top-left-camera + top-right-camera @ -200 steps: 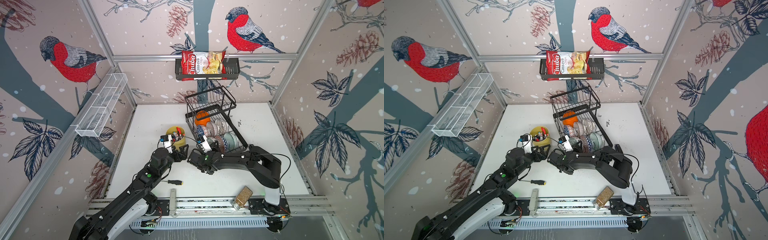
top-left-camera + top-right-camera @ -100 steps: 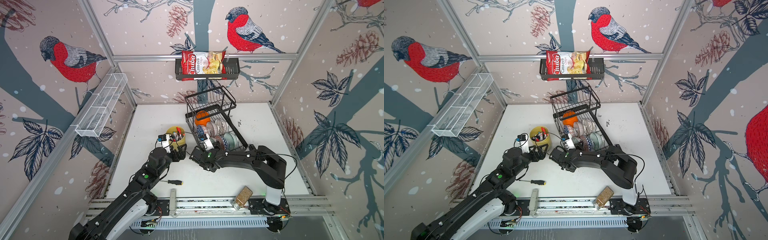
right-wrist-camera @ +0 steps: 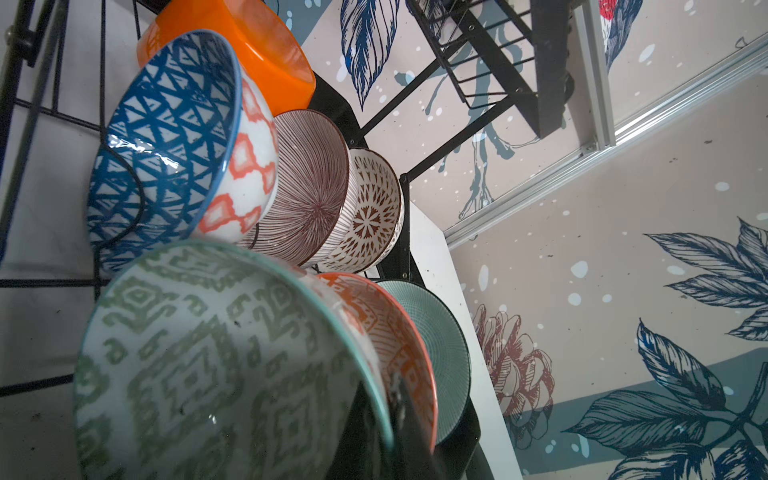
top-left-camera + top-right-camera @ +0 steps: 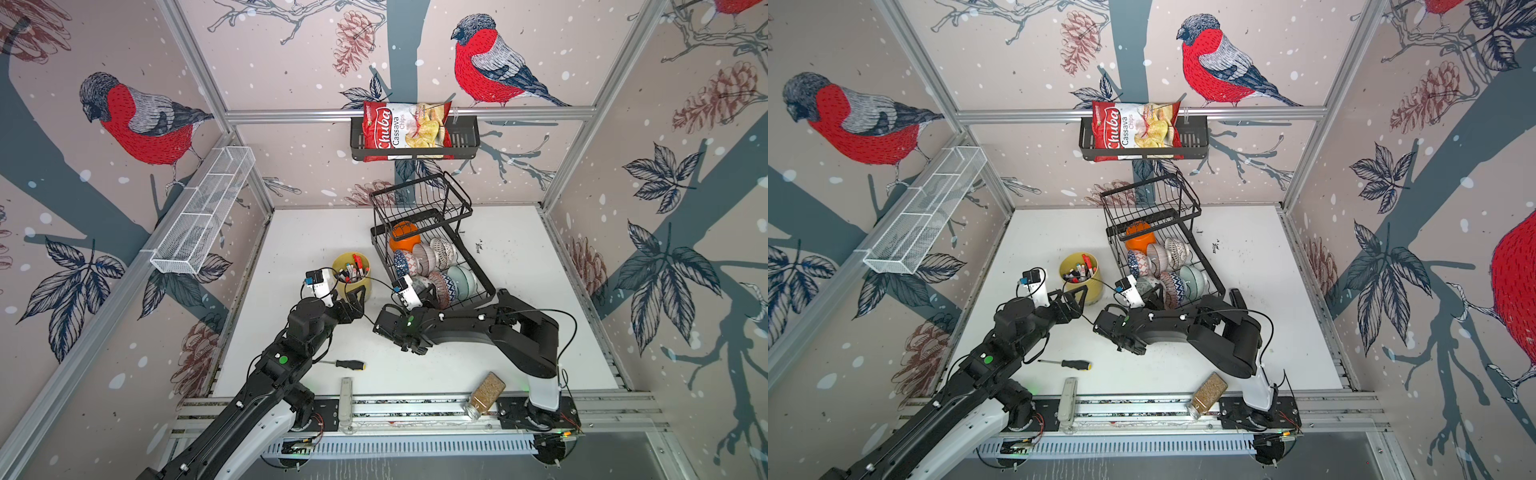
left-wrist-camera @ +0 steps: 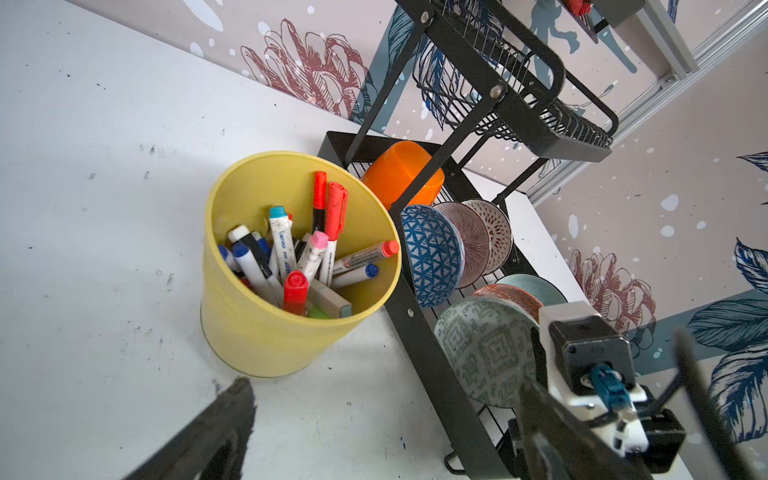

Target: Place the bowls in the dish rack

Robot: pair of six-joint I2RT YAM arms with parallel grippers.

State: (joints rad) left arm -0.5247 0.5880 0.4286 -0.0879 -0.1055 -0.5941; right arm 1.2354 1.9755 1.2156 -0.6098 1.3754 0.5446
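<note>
right hand (image 3: 392, 399) clamps the green-patterned bowl (image 3: 208, 365) by its rim to stand it edgewise in the dish rack (image 5: 415, 340); left hand (image 4: 358, 298) gapes empty.

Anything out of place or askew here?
A jar lies on its side across the front rail. A screwdriver lies loose on the table. The dish rack stands skewed to the table's edges.

- left arm stretched forward, low; left gripper (image 4: 358, 296) spread wide, nothing held
- right arm reaches across toward centre; right gripper (image 4: 430, 292) clamped on rim of green-patterned bowl (image 3: 187, 353)
</note>
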